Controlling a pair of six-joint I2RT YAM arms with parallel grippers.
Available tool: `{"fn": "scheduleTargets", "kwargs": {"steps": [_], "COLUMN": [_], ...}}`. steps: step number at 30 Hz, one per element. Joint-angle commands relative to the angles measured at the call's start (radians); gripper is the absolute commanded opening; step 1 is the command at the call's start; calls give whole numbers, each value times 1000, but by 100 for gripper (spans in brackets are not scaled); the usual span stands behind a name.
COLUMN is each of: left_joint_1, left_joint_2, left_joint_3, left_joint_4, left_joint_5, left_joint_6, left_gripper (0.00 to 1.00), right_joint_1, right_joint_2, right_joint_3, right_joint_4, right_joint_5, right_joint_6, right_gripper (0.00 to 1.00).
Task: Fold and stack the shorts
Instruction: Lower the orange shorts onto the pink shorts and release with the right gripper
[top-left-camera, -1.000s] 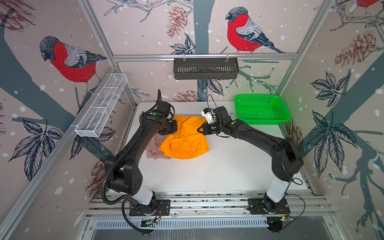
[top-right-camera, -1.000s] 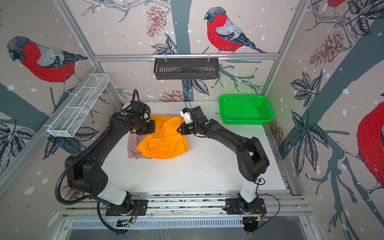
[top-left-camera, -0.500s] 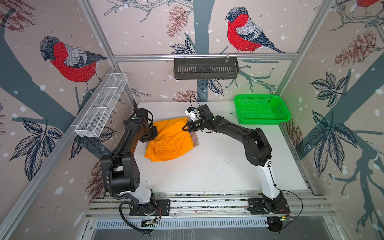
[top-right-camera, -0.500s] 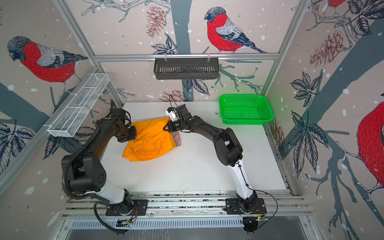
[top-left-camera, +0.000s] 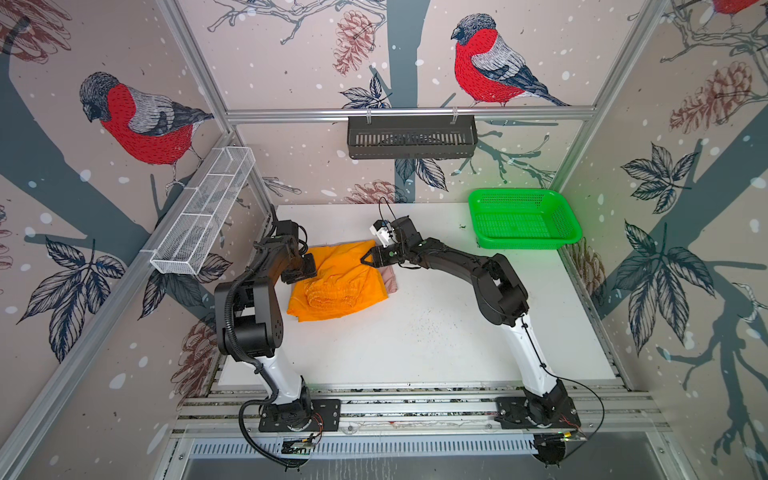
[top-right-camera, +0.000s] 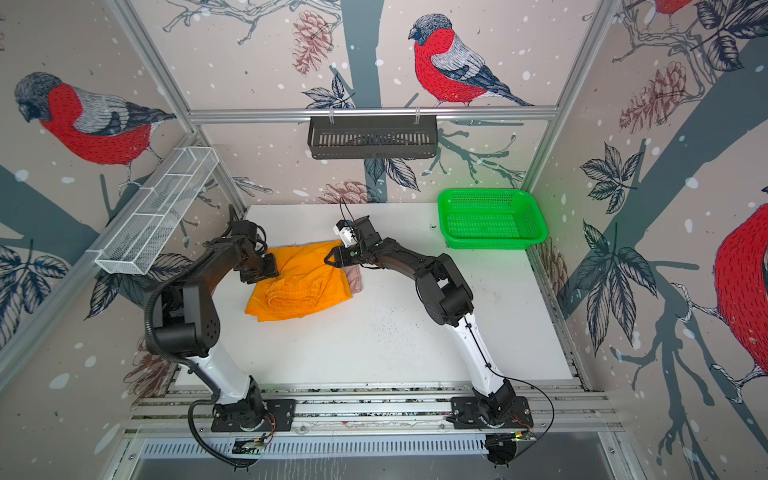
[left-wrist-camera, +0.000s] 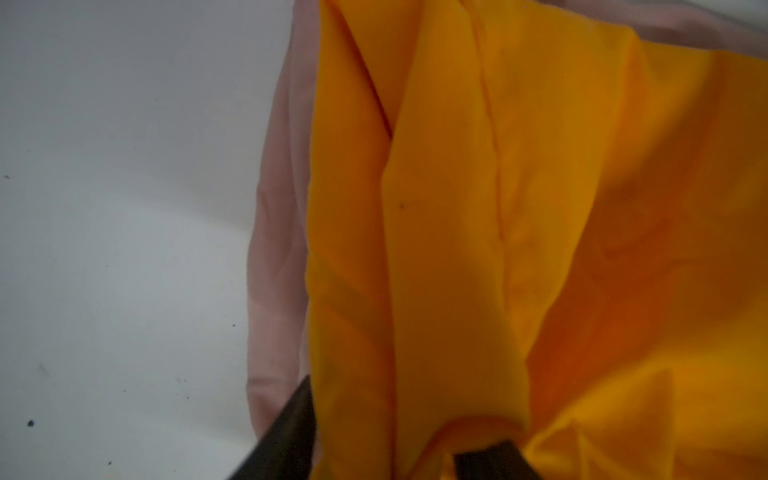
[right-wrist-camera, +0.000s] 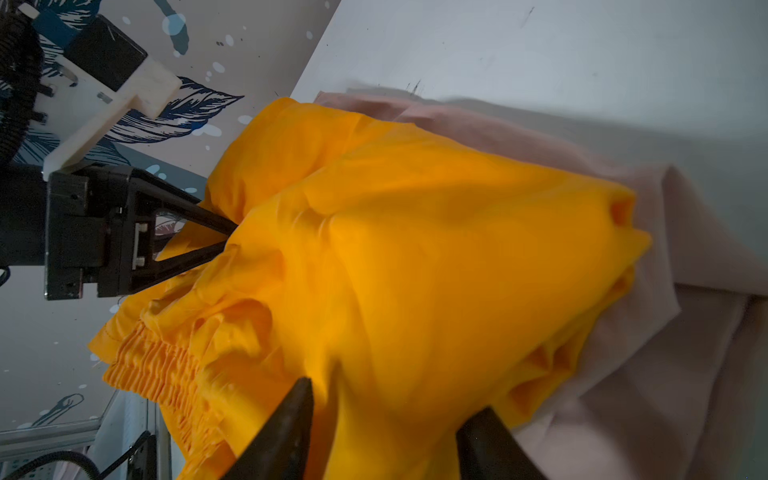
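Observation:
The orange shorts (top-left-camera: 336, 286) (top-right-camera: 299, 286) lie bunched at the table's back left, gathered waistband (right-wrist-camera: 158, 365) toward the front. They rest on the pink shorts (top-left-camera: 390, 279) (top-right-camera: 355, 279), which show only as an edge on the right and a thin strip at the back. My left gripper (top-left-camera: 305, 268) (top-right-camera: 266, 270) is at the orange cloth's left edge, jaws apart with an orange fold (left-wrist-camera: 498, 208) between them. My right gripper (top-left-camera: 365, 259) (top-right-camera: 330, 257) hovers open over the back right corner of the orange cloth (right-wrist-camera: 415, 249), next to the pink cloth (right-wrist-camera: 665, 374).
A green mesh basket (top-left-camera: 523, 220) (top-right-camera: 490, 218) stands at the back right of the white table (top-left-camera: 415, 340). A white wire shelf (top-left-camera: 203, 212) hangs on the left wall and a black rack (top-left-camera: 411, 137) on the back wall.
Both arms carried the orange shorts leftward over the pink pair, whose visible edge went from left to right. Both grippers, shut on the cloth before, now have their jaws apart.

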Motion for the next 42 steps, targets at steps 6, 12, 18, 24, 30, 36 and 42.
{"fn": "scheduleTargets", "kwargs": {"steps": [6,12,18,24,30,36,42], "left_joint_1": [15,-9,-201,-295,-324,-332,-330], "left_joint_2": [-89,-216,-340,-328,-244,-173,-38], "left_joint_3": [118,207,30,-20,-73,-164,-186], "left_joint_4": [-72,-194,-39,-17,49,154,192], "left_joint_5": [-89,60,112,-47,-42,-45,-129], "left_joint_6": [-30,-94,-255,-322,-339,-351,-335], "left_gripper": [98,98,98,98,98,98,98], "right_joint_1": [1,-45,-119,-165,-195,-196,-195], "right_joint_2": [-155,-334,-529,-699,-762,-762,-772], "right_joint_3": [-114,-296,-538,-766,-857,-879,-904], "right_joint_4": [101,94,169,244,244,253,240], "right_joint_5": [77,135,137,126,136,116,121], "right_joint_6": [-70,-108,-86,-69,-77,-70,-71], "right_gripper": [73,78,79,79,80,80,81]}}
